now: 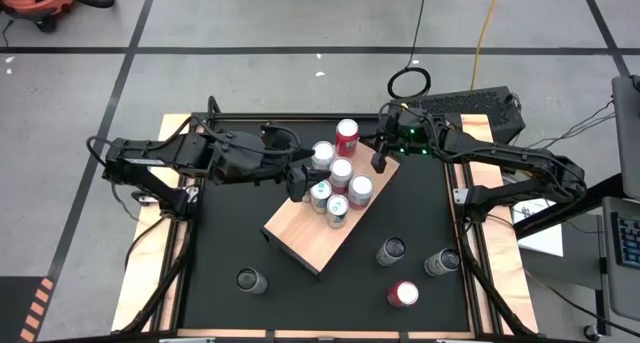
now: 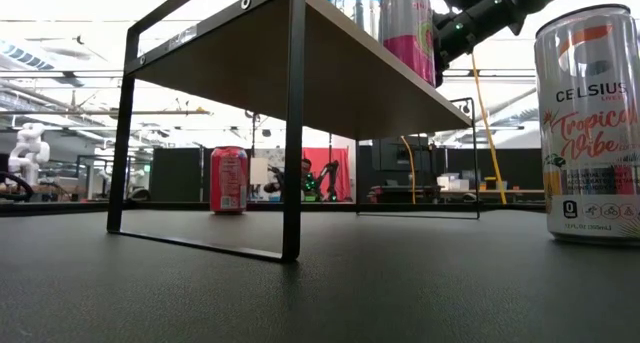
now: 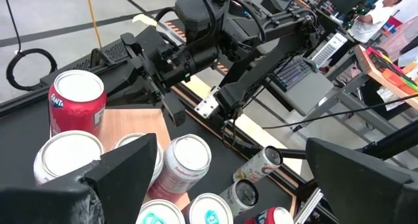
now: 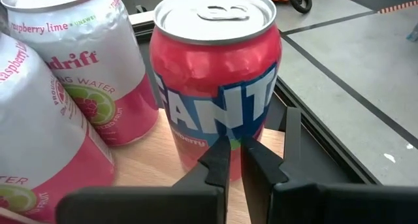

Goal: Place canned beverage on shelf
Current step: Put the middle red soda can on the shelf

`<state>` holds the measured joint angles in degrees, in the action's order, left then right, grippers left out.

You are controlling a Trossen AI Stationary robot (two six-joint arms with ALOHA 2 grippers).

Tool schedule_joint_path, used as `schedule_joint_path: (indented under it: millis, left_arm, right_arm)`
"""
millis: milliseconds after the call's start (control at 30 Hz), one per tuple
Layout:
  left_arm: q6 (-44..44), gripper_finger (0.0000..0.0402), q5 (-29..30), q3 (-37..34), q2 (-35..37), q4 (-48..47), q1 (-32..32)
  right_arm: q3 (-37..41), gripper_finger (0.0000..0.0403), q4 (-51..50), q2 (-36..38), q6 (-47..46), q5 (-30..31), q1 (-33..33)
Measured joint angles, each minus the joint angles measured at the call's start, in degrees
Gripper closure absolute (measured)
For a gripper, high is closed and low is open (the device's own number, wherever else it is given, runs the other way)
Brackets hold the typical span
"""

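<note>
Tan wooden shelf board (image 1: 300, 228) on a black metal frame sits angled mid-table, carrying six cans at its far end. Red Fanta can (image 1: 346, 136) stands upright at the far corner of the shelf, just beside a white-and-pink raspberry-lime sparkling water can (image 4: 98, 74). Right gripper (image 1: 381, 161) sits just beside the Fanta can, fingers pressed together, holding nothing, tips right up at the can in the right wrist view. Left gripper (image 1: 298, 183) hovers at the shelf's left edge next to the cluster, fingers spread wide, nothing between them.

Four cans are not shelved yet on the black tabletop (image 1: 230, 238): a red-topped can (image 1: 402, 294), two silver-topped cans (image 1: 391, 251) (image 1: 442, 262) on the right, one silver-topped can (image 1: 251, 280) on the left.

Judged step: placement of the Fanta can looks done, right arm free. Next move likely calls for lifting clear without clipping the shelved cans, then reaching for a can on the table. Risk: tight cluster, easy knock-over.
</note>
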<state>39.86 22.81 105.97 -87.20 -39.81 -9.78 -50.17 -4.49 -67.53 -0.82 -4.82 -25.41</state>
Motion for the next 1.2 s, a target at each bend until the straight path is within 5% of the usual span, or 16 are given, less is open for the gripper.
schedule_joint_path:
  millis: [1200]
  left_arm:
    - [0.1, 0.0008, -0.1, 0.0, 0.0, -0.2, 0.4]
  right_arm:
    - [0.0, 0.0388, -0.5, -0.6, -4.1, -1.3, 1.1]
